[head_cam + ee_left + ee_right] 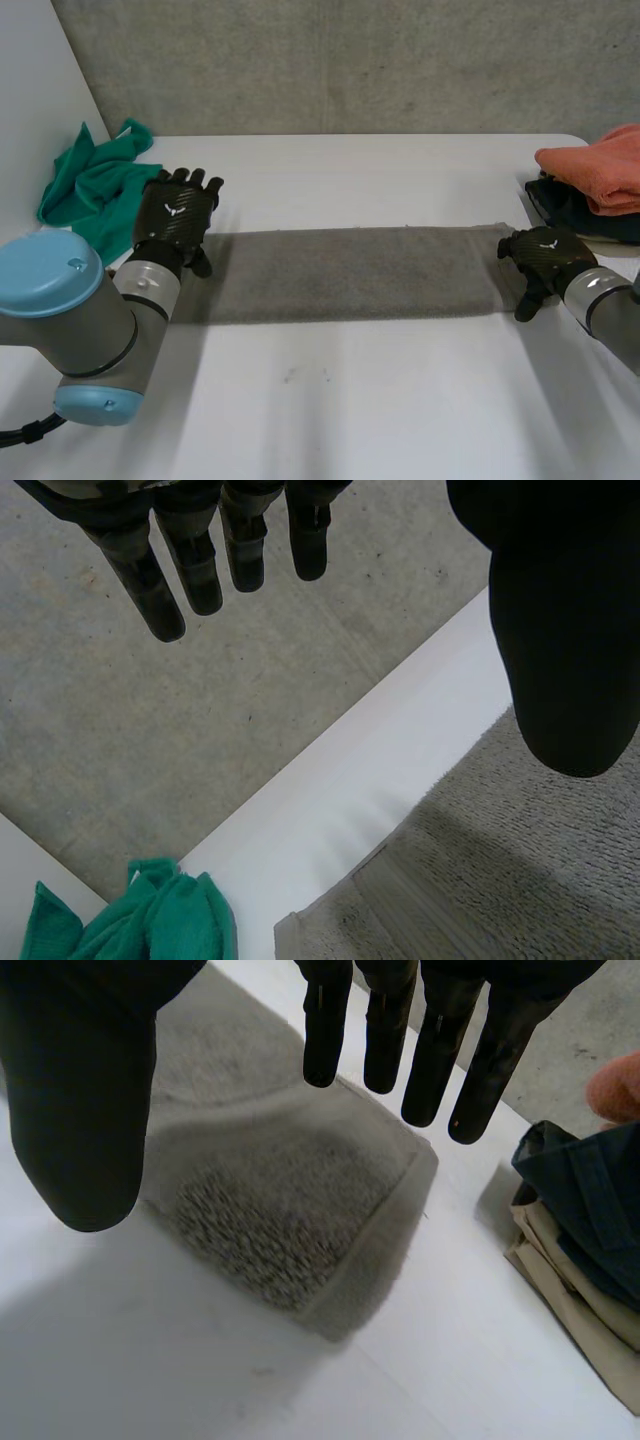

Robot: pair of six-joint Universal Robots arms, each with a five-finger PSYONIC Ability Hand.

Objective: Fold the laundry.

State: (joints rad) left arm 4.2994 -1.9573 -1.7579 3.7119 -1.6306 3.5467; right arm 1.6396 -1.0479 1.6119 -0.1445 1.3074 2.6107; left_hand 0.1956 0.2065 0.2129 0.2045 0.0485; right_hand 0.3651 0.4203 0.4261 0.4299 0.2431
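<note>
Grey towel [350, 272] lies flat as a long strip across the bench [330, 410]. Left hand [175, 215] hovers over its left end, right hand [545, 255] over its right end. Both have straight fingers and hold nothing, likely poised to pinch the ends for the next fold.

- You have a long plain grey terry towel [350, 272].
- Beside left hand [175, 212]: crumpled teal-green cloth [95, 185].
- Beside right hand [545, 252]: folded orange towel [600, 165], navy fabric [580, 1190], beige fabric [570, 1300].
</note>
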